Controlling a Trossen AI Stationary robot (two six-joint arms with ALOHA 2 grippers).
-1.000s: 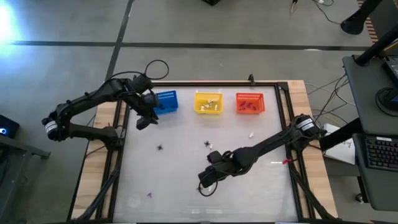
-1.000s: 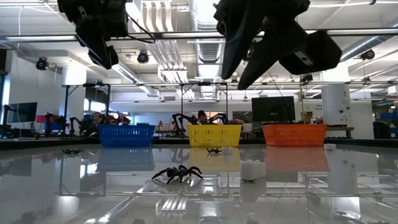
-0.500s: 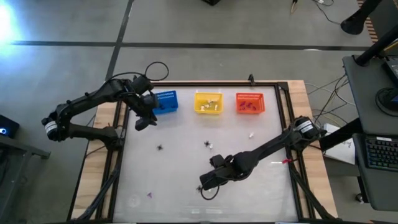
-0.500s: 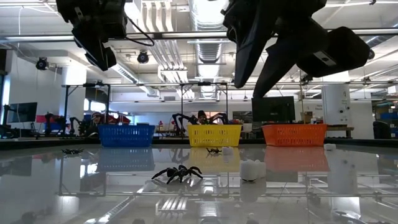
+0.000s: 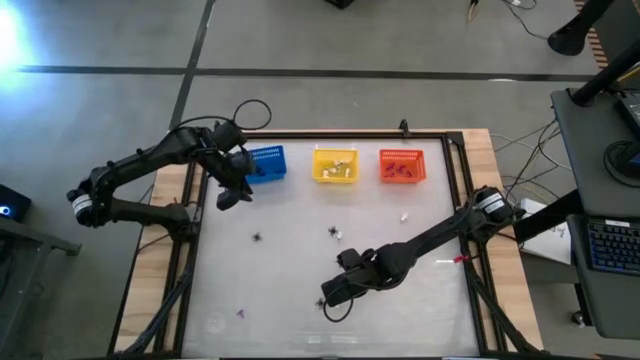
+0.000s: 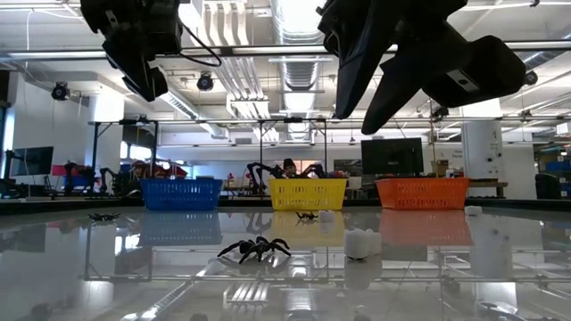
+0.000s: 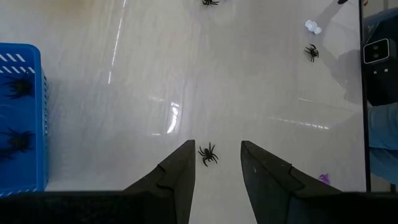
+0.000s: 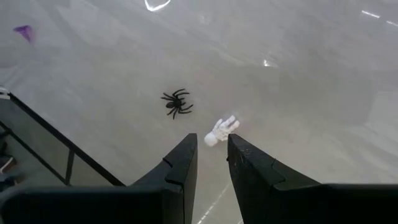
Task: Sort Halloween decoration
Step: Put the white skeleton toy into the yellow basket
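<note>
Mostly tiny blk spiders (image 8: 176, 103), whitish bits (image 8: 221, 131)

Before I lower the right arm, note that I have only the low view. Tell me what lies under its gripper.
Observer: In the right wrist view, a whitish piece lies on the table just ahead of the open, empty right gripper.
Operator: Say what else is near it.
Observer: A black spider lies beside that piece, apart from it.
Operator: Now report the left arm.
Observer: The left gripper hangs open above a second spider, near the blue basket.
Operator: Tell me what that basket holds.
Observer: Several basket spiders lie inside it.
</note>
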